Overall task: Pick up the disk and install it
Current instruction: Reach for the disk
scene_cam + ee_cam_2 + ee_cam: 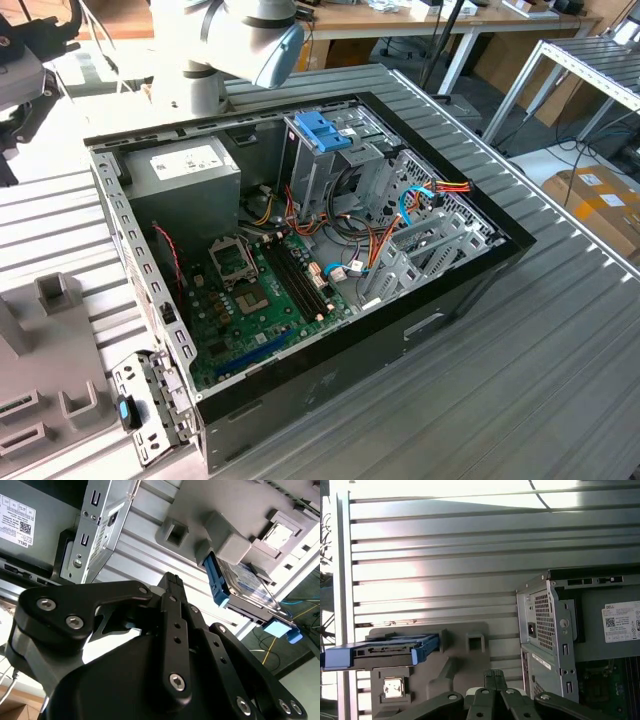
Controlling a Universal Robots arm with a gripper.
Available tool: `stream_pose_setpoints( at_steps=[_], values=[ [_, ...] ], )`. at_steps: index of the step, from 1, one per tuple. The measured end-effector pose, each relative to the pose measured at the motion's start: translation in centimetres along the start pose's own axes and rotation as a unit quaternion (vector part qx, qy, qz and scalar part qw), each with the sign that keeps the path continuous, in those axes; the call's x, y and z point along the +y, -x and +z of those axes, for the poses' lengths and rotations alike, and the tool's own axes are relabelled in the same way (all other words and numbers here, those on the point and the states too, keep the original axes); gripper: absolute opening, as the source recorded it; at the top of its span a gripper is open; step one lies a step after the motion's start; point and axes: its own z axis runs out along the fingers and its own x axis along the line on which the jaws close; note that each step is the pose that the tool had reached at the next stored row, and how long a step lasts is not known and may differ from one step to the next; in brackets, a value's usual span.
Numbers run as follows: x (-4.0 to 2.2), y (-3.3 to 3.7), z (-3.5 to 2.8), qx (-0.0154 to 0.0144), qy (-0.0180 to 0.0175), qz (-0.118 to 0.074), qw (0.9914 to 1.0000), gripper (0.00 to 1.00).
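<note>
The disk (385, 650) is a flat drive with light-blue side rails, standing on edge in a grey holder block (465, 656) on the ribbed metal table, outside the computer case. The second wrist view shows the disk (246, 581) with one blue rail end facing the camera. My black gripper (493, 674) hovers above the table between the holder and the rear corner of the case, well apart from the disk. In the second wrist view the gripper (172, 580) has its two fingers closed together with nothing between them.
An open computer case (455, 285) lies on the table, showing a motherboard (250, 295), a power supply (185, 172) and a grey drive cage with a broad blue handle (323, 131). Loose cables (375, 245) cross the interior. Grey fixture blocks (55, 292) stand at the exterior view's left.
</note>
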Motion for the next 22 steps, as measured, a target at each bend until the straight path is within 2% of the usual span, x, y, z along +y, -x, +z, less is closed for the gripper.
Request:
stream_pose_setpoints(
  at_steps=[22],
  values=[
    [-0.04, -0.58, -0.02, 0.0, 0.0, 0.0, 1.0, 0.11]
  ],
)
